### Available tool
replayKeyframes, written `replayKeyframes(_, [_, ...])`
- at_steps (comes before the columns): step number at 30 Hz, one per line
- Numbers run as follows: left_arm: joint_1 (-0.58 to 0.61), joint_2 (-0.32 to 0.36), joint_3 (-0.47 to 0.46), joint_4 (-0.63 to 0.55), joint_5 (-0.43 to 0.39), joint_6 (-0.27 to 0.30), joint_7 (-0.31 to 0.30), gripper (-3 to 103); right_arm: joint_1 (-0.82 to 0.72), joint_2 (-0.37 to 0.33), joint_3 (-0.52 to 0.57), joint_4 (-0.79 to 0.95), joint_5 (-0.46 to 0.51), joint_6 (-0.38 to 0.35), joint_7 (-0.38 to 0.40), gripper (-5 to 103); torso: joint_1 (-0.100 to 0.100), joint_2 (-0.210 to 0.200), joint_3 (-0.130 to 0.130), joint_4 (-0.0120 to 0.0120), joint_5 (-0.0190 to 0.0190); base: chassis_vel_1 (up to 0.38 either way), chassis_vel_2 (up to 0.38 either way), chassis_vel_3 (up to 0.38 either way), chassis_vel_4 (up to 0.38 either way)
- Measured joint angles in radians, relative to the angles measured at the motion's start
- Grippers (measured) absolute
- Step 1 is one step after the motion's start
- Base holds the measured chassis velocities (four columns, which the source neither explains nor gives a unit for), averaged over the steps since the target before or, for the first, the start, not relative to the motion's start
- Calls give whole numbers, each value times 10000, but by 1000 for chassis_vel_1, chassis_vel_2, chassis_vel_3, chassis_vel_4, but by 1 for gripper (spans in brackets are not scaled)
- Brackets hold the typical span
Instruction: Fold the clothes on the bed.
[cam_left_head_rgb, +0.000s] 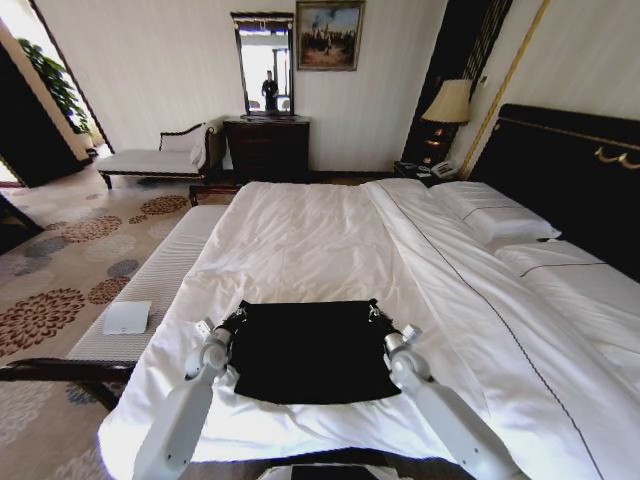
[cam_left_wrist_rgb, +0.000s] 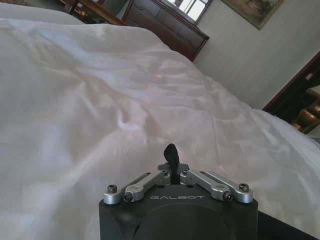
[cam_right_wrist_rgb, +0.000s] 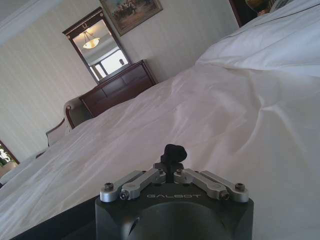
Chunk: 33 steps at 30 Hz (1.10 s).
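— Where's the shirt (cam_left_head_rgb: 305, 350)?

— Held up over the bed (cam_left_head_rgb: 330, 240), near its foot, between my arms.

— And your jaws?

— Left gripper (cam_left_head_rgb: 238, 316) and right gripper (cam_left_head_rgb: 374, 312) each pressed together, pinching a far corner, probably so one edge lifts evenly for folding.

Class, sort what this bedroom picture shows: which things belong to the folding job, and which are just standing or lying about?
Belongs to the job:
- black T-shirt, held up over the bed
- left hand, shut on its far left corner
- right hand, shut on its far right corner

Just about:
- pillows
- white paper on the bench
- chaise
- dresser
- mirror
- lamp
- painting
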Motion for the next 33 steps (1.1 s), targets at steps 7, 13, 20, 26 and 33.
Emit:
replayKeyframes(7, [-151, -360, 44, 500, -382, -912, 764, 3, 119, 219, 165, -388, 395, 713, -1023, 2, -2, 2, -1, -1, -2, 0, 0, 0, 0])
replayKeyframes(13, [343, -356, -143, -206, -1071, -1193, 1356, 3, -536, 4, 550, 552, 1132, 1336, -2208, 2, -3, 3, -2, -3, -1, 0, 0, 0, 0])
replayKeyframes(20, [1806, 271, -372, -1592, -1088, -1170, 1860, 3, -1725, -523, 998, 1680, 991, 1452, -2393, 2, -6, 6, -4, -3, -1, 0, 0, 0, 0])
replayKeyframes(26, [3495, 484, -686, -2753, -781, -1159, 2099, 3, -3032, -741, 1509, 2042, 342, 1748, -2296, 2, -6, 6, -4, -1, 0, 0, 0, 0, 0])
replayKeyframes(33, [4731, 303, -853, -3486, -168, -1354, 2184, 3, -4464, -715, 2018, 2582, -210, 2186, -2273, 2, -6, 6, -4, -2, 0, 0, 0, 0, 0])
